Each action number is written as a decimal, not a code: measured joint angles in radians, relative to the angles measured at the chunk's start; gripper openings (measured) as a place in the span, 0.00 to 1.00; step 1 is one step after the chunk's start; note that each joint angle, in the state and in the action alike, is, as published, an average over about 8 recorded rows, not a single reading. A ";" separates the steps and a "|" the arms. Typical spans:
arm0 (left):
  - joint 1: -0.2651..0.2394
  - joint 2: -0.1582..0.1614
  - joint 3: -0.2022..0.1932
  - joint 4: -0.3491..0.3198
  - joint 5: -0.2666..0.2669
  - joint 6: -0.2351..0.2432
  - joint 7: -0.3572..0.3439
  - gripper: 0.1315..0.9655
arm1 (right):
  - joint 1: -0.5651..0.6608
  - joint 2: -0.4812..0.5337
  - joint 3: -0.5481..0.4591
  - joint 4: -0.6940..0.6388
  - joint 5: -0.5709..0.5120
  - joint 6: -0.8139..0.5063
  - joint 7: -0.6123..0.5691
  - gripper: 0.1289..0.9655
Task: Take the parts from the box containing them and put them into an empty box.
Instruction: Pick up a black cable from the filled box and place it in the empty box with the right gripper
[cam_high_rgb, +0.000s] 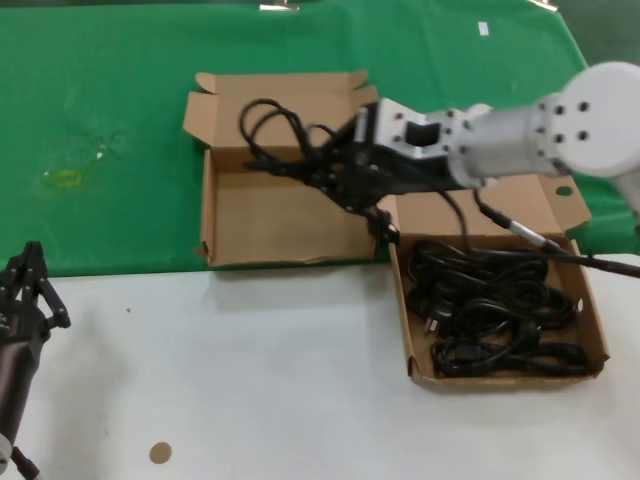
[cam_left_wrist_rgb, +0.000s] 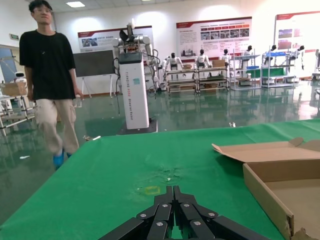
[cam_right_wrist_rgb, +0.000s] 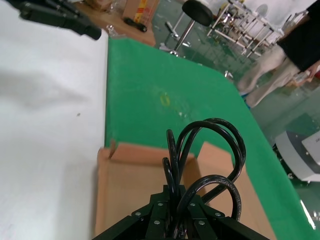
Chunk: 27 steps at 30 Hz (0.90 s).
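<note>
Nearest the head camera, the left gripper (cam_high_rgb: 32, 285) sits parked over the white table (cam_high_rgb: 250, 370) at the lower left, fingers pressed together on nothing, its arm cut off by the frame edge. Right of centre, the box containing them (cam_high_rgb: 598, 330) still holds a tangle of the parts (cam_high_rgb: 490, 310); how many cables lie there is hard to tell. Farther back, the right gripper (cam_high_rgb: 335, 172) hangs over an empty box (cam_high_rgb: 270, 225), clamped on 1 coiled cable (cam_high_rgb: 270, 135), its fingertips buried among the loops.
</note>
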 joint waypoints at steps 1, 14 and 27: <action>0.000 0.000 0.000 0.000 0.000 0.000 0.000 0.02 | 0.005 -0.014 -0.004 -0.007 -0.009 0.008 0.004 0.05; 0.000 0.000 0.000 0.000 0.000 0.000 0.000 0.02 | 0.065 -0.159 -0.030 -0.197 -0.058 0.105 -0.043 0.05; 0.000 0.000 0.000 0.000 0.000 0.000 0.000 0.02 | 0.113 -0.211 -0.032 -0.389 -0.045 0.160 -0.163 0.05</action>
